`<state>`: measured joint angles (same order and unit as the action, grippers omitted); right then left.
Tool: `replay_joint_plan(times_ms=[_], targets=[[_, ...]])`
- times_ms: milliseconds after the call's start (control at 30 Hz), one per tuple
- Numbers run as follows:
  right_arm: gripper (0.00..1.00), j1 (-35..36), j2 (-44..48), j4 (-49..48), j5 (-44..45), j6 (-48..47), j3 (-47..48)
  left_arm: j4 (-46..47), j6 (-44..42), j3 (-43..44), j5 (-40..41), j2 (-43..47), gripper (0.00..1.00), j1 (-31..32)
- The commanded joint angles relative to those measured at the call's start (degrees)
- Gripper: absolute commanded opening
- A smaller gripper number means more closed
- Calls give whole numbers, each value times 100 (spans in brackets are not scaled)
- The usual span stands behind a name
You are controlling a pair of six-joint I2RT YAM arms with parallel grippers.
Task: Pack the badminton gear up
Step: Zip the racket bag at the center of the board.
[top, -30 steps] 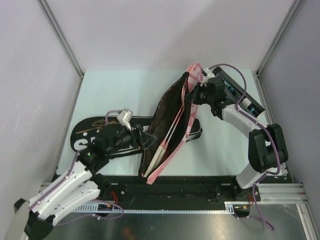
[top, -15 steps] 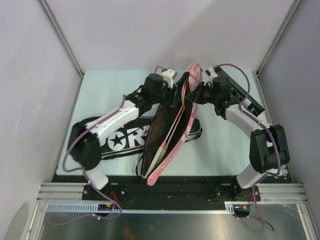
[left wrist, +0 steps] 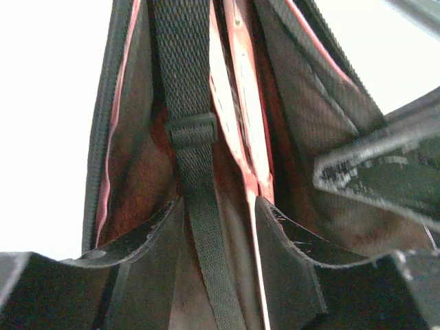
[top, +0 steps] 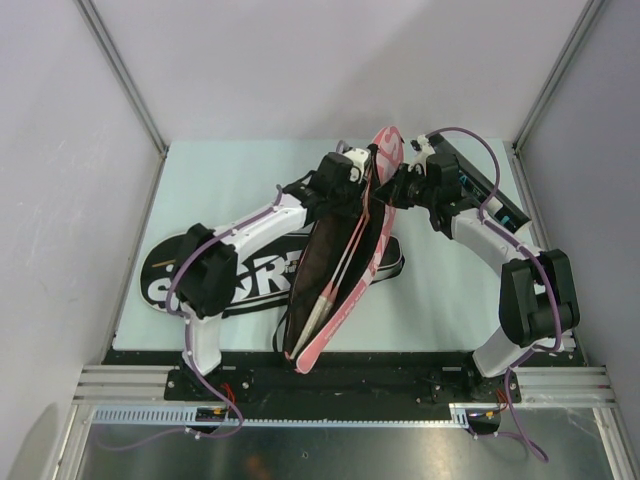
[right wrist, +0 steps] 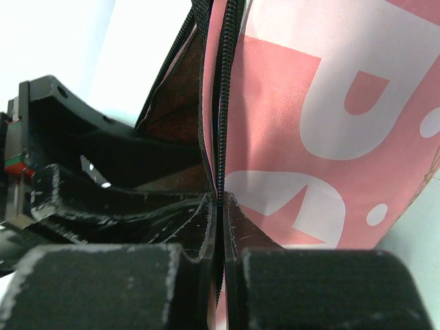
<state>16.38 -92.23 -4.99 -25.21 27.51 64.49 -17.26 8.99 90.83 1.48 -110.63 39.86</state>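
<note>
Pink bag (top: 340,235), mouth open: right gripper (right wrist: 218,206) clamped on its zipper edge (right wrist: 221,103); left gripper (left wrist: 218,206) parted astride black strap (left wrist: 196,165).

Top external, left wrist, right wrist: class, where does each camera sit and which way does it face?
Top external: above and behind, facing down at the table; left arm and right arm show.
Left wrist: faces into the open racket bag; left gripper straddles a strap.
Right wrist: faces the bag's zip edge; right gripper pinches it.
Shared: the bag.

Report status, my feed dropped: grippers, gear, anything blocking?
Right gripper shut on pink bag, zipper edge. Left gripper open, straddling black strap at bag mouth. Carry straps inside. Nothing blocking.
</note>
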Motion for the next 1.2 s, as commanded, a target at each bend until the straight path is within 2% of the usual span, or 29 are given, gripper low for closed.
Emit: replay_joint_plan(times_ms=[0,200,300,400,433,467,567,600,633,700,733,867,933,1033,1133,1167], targets=[[0,-12,258,-292,-247,132,-7,47,-284,585,722,-379,51,145],[0,-21,310,-230,-239,62,-7,-41,-363,691,1487,-626,50,216],[0,-21,311,-230,-239,62,-24,-59,-425,752,1854,-741,41,242],[0,-21,328,-230,-212,36,-42,-67,-652,822,2373,-697,19,338],[0,-30,337,-213,-186,27,-59,-67,-758,823,2445,-645,6,365],[0,-30,345,-204,-168,1,-59,-85,-785,727,2463,-296,0,382],[0,-30,337,-90,-28,-140,-59,-435,-698,672,1649,574,0,357],[0,-30,319,-72,-10,-166,-68,-950,-602,778,1097,708,0,182],[0,-38,302,-98,-62,-149,-68,-1112,-444,840,152,814,0,67],[0,-39,214,-203,-133,-105,-68,-1323,-390,805,-881,998,0,-309],[0,-39,196,-256,-255,-88,-68,-1394,-364,735,-1817,1034,0,-460],[0,-30,170,-432,-519,-202,-94,-1482,-223,646,-3308,824,0,-1137],[0,-47,144,-528,-686,-333,-121,-1491,-345,708,-3732,552,0,-1462],[0,-126,65,-652,-985,-360,-156,-1500,-450,989,-3839,289,0,-1814],[0,-188,56,-757,-1117,-378,-243,-1684,-792,1191,-3489,130,4,-1981],[0,-214,38,-801,-1187,-343,-253,-1693,-846,1192,-2974,112,9,-1999]])
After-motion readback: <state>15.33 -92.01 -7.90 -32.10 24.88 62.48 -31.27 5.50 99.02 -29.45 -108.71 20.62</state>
